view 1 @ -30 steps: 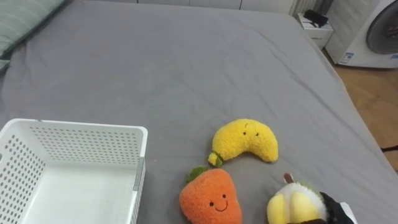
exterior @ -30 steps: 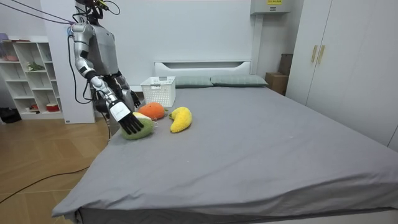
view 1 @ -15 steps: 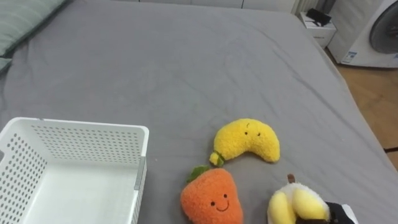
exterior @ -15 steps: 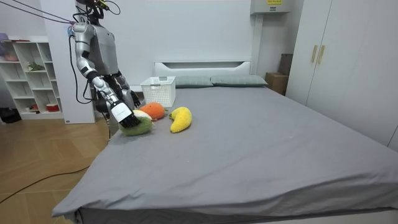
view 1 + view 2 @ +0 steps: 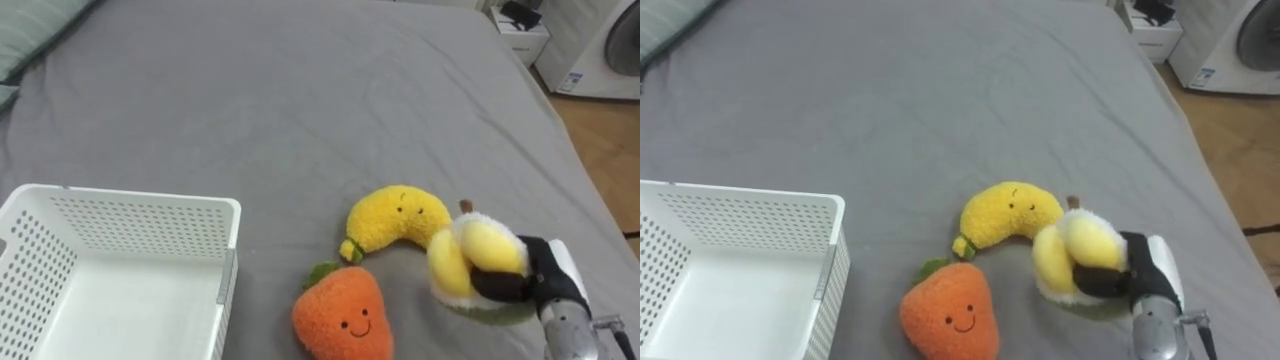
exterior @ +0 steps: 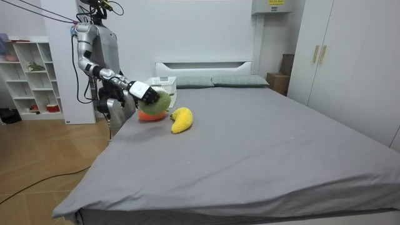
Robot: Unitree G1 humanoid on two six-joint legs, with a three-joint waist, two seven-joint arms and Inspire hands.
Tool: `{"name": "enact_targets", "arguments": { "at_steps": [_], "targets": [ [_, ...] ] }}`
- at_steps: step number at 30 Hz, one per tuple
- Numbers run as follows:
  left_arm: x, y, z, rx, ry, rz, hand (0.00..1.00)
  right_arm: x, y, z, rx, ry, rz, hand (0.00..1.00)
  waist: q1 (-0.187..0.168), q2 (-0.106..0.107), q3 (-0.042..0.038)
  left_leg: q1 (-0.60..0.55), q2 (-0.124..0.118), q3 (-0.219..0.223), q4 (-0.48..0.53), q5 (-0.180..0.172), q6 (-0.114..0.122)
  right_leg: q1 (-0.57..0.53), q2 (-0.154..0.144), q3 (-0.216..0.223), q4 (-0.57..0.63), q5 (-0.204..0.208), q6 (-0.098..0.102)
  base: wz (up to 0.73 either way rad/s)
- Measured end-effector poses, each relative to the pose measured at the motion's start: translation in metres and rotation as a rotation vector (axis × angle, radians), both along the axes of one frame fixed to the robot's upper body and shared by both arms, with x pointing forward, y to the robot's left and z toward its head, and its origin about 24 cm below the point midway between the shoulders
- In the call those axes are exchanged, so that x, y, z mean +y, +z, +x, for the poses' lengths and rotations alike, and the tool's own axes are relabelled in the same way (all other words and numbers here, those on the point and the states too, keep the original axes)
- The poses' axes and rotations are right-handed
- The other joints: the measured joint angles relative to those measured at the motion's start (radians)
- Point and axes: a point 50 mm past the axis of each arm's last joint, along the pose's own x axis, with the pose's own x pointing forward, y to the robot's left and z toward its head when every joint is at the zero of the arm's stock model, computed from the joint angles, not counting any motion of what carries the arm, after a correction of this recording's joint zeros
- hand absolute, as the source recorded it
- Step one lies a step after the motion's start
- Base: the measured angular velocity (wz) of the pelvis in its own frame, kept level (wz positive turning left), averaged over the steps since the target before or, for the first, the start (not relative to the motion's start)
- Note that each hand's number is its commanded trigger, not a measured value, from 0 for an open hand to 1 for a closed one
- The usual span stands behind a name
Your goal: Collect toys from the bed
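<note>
Right now the robot stands at the side of the bed (image 5: 280,100), at the room view's left, with its right arm stretched out over the grey cover. Its right hand (image 5: 548,280) is grasping a yellow-and-green plush toy (image 5: 465,265): the dark fingers (image 5: 500,287) are curled round the toy's lower side, and the toy hangs clear of the cover with its brown stem pointing up. The held toy is just beside the right end of a yellow banana plush (image 5: 395,222), which lies on the bed. An orange carrot plush (image 5: 340,318) with a smiling face lies near the banana, closer to the robot, its green leaves almost at the banana's stem end. A white perforated basket (image 5: 150,215) stands on the bed to the left of both, apart from the carrot. The left hand (image 6: 112,100) hangs low by the robot's hip in the room view; whether it is released or clenched cannot be told.
</note>
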Motion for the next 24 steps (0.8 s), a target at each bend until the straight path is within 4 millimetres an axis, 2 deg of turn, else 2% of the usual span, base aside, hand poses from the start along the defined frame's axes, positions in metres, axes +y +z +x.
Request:
{"name": "enact_targets", "arguments": {
  "at_steps": [7,12,18,24],
  "targets": [
    [-0.003,-0.001,-0.007,0.009,0.006,-0.005,0.00,0.007,0.036,0.017,-0.147,0.061,-0.028,1.00,-0.003,0.006,0.0012,-0.002,0.000,0.001,0.000,0.000,0.000,-0.001,-0.001,-0.004,0.000,0.000,0.001,0.00],
    [-0.006,-0.002,-0.004,-0.003,-0.001,-0.012,0.00,0.015,0.062,0.024,-0.259,0.099,-0.029,1.00,-0.001,0.006,0.0000,-0.008,0.000,0.001,0.001,0.000,0.000,-0.003,-0.001,-0.005,0.000,0.000,0.001,0.00],
    [-0.010,-0.003,0.000,-0.018,-0.002,-0.020,0.00,0.019,0.071,0.030,-0.290,0.129,-0.023,1.00,0.008,-0.003,-0.0055,-0.011,0.000,0.000,0.000,0.000,0.000,-0.002,-0.001,-0.005,0.000,0.001,0.000,0.00],
    [-0.011,-0.003,0.006,-0.030,-0.033,-0.022,0.00,0.028,0.076,0.037,-0.316,0.162,0.017,1.00,0.033,-0.008,-0.0021,-0.016,-0.001,-0.011,0.001,0.001,0.001,-0.002,-0.003,-0.018,-0.002,0.001,0.000,0.04]
  ]
}}
